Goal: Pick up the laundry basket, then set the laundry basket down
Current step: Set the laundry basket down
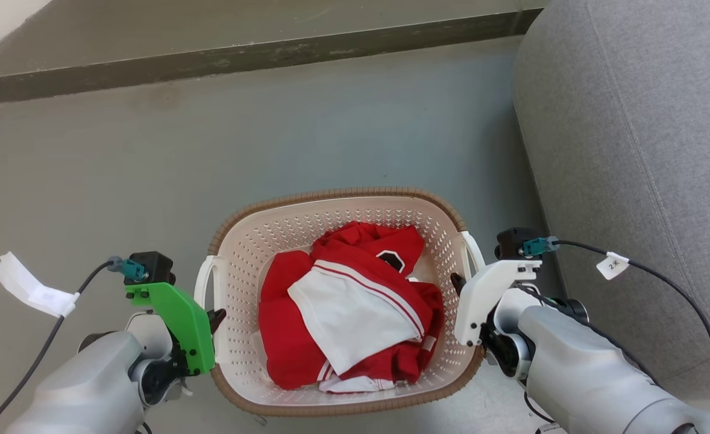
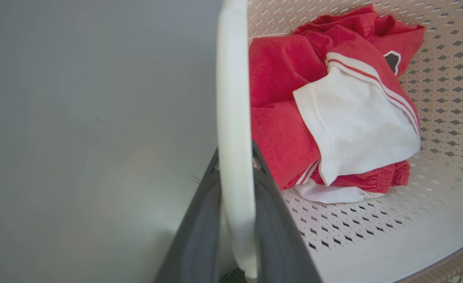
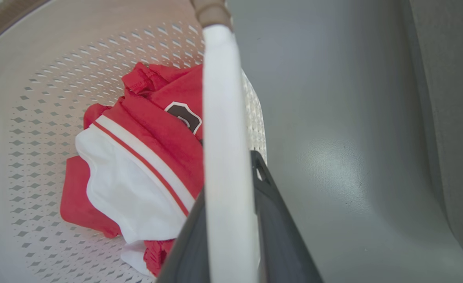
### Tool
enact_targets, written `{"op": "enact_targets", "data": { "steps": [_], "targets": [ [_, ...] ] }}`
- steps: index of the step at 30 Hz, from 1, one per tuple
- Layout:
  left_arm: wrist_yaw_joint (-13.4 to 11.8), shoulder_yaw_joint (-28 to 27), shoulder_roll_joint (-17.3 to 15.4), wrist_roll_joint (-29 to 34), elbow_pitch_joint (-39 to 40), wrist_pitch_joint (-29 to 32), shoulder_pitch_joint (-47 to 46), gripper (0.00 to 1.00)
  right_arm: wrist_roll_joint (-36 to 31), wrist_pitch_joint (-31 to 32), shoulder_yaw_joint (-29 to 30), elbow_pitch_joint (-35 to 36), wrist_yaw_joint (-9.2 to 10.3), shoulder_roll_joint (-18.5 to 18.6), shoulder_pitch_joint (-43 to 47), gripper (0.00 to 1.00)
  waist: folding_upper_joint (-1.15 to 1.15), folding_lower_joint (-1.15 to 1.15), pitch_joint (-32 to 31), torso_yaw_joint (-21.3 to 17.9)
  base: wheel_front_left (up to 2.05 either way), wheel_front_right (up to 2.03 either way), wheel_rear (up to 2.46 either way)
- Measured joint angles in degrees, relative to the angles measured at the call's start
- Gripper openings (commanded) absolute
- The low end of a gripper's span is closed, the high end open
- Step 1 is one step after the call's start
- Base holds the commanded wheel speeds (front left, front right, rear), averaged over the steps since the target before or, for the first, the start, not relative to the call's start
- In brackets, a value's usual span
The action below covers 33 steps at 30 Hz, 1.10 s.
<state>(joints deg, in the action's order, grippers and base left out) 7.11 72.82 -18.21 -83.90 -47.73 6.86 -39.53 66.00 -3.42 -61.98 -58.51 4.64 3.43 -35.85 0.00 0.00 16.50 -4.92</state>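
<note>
At the lower left of the head view, the left gripper [image 1: 215,318], under a green bracket [image 1: 180,319], is clenched on the left handle [image 1: 203,283] of the laundry basket [image 1: 337,200]. In the left wrist view its dark fingers [image 2: 278,224] stand on either side of that white bar, pressed against it. At the lower right, the right gripper [image 1: 456,283], under a white bracket [image 1: 481,295], clamps the right handle [image 1: 473,250] the same way, and the right wrist view shows the bar running up between its two fingers. The basket sits at the lower centre of the head view between the two arms, cream and perforated with a brown woven-look rim. Whether its base touches the grey floor [image 1: 150,169] cannot be told. Inside lie crumpled red and white clothes [image 1: 343,301]. A grey sofa [image 1: 632,150] fills the right side, near the basket, and a dark ledge [image 1: 240,54] crosses the top.
</note>
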Motion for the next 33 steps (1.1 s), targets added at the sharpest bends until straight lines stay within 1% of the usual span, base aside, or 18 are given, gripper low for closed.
{"op": "enact_targets", "data": {
  "steps": [7, 14, 17, 24, 33],
  "targets": [
    [0.0, -0.7, -0.9, -0.5, 0.8, -1.3, -0.3, 0.0, 0.4, -1.1, -0.5, 0.6, 0.1, -0.1, -0.7, 0.0, 0.0, 0.0, 1.9, 0.0, 0.0, 0.0, 0.0],
    [0.0, -1.3, -2.3, -1.2, 2.7, -2.2, -0.9, 0.0, 0.6, -2.4, -1.0, 1.4, 1.0, 0.0, -1.9, 0.0, 0.0, 0.0, 5.0, 0.1, 0.0, 0.0, 0.0],
    [0.0, -1.4, -3.1, -1.1, 3.7, -2.6, -1.5, 0.0, 0.9, -3.2, -1.1, 1.8, 1.08, 0.0, -2.8, 0.0, 0.0, 0.0, 6.6, 0.2, 0.0, 0.0, 0.0],
    [-0.1, -2.2, -4.8, -1.1, 6.2, -4.0, -3.2, 0.0, 1.0, -5.2, -1.3, 2.6, 2.01, 0.1, -5.2, 0.0, 0.0, 0.01, 10.8, 0.4, 0.0, 0.0, 0.0],
    [-0.2, -3.1, -7.0, -1.1, 9.7, -6.3, -5.3, 0.0, 1.0, -8.0, -1.3, 2.6, 2.46, 0.1, -8.5, 0.0, 0.0, 0.01, 16.9, 1.0, 0.0, 0.0, 0.0]
  ]
}}
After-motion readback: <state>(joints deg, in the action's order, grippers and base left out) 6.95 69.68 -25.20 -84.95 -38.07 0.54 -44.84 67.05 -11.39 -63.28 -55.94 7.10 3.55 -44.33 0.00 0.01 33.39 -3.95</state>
